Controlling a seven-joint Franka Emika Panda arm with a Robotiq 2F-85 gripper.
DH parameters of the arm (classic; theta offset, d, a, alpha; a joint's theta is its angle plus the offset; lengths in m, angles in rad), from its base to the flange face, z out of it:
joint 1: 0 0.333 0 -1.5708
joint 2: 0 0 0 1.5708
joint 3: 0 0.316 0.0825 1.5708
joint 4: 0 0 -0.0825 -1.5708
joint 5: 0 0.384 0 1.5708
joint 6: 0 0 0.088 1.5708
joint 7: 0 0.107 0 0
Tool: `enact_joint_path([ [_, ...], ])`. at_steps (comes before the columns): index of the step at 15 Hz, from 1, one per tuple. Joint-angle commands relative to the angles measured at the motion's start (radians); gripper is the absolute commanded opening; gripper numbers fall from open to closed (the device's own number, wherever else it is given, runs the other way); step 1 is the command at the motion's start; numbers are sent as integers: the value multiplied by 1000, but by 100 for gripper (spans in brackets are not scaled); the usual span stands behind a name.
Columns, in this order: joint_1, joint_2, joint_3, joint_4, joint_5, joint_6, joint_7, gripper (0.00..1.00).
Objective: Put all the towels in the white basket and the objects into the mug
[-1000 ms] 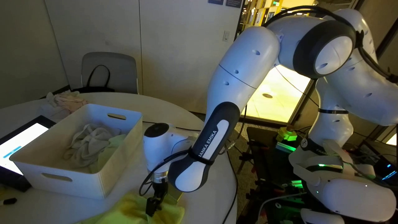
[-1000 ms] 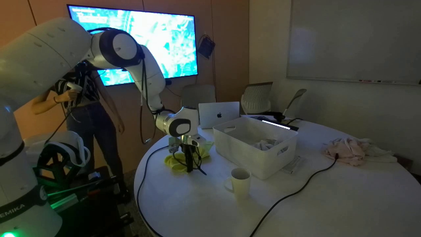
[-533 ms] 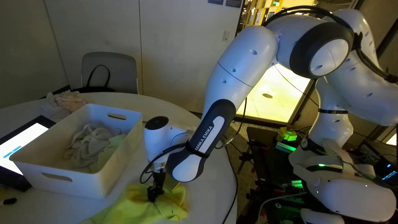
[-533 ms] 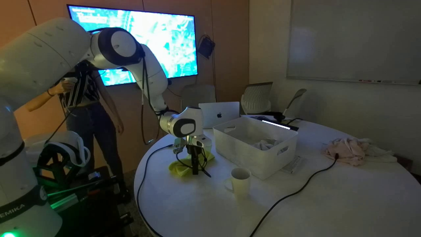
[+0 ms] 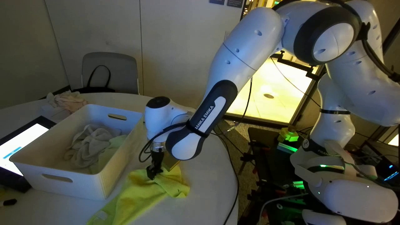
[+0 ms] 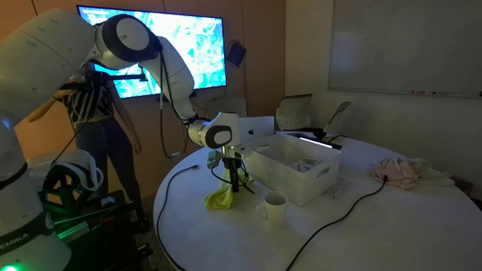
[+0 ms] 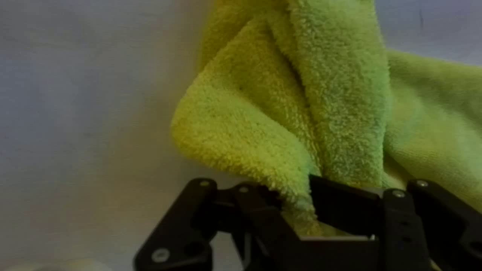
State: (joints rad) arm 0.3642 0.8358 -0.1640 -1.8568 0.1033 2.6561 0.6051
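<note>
Gripper (image 5: 153, 174) higher than in earlier frame, yellow towel (image 5: 137, 197) drawn up with it | grip: narrow, pinching towel folds | towel: outside white basket (image 5: 86, 187), near its long wall, part lifted, part on table (image 6: 376, 233) | room: bare tabletop from towel to cable (image 6: 158, 227) near table's rounded edge; mug (image 6: 276, 211) near basket

In an exterior view, robot arm (image 5: 218, 97) read "ANKA EMIKA", start covered by black strap (image 5: 197, 129); its base band (image 5: 317, 149) read "FRAN", rest hidden. In an exterior view, band lettering (image 6: 14, 241) read "EMIKA"; laptop lid (image 6: 261, 129) bore Apple logo (image 6: 251, 131). Wall signs (image 5: 234, 3) and TV text (image 6: 98, 13) were too blurred to read.
</note>
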Motion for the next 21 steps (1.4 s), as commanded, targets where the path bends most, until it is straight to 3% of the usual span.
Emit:
enact_joint_path([
  [1,-7,-98,-15,-63,-45,-6,1,1],
  [7,6,-270,-56,-176,-123,23,21,2],
  [10,-7,-369,-54,-204,-172,-20,10,2],
  [15,-42,-495,-17,-164,-247,-210,0,2],
  [21,-92,-532,34,-25,-321,-434,40,1],
])
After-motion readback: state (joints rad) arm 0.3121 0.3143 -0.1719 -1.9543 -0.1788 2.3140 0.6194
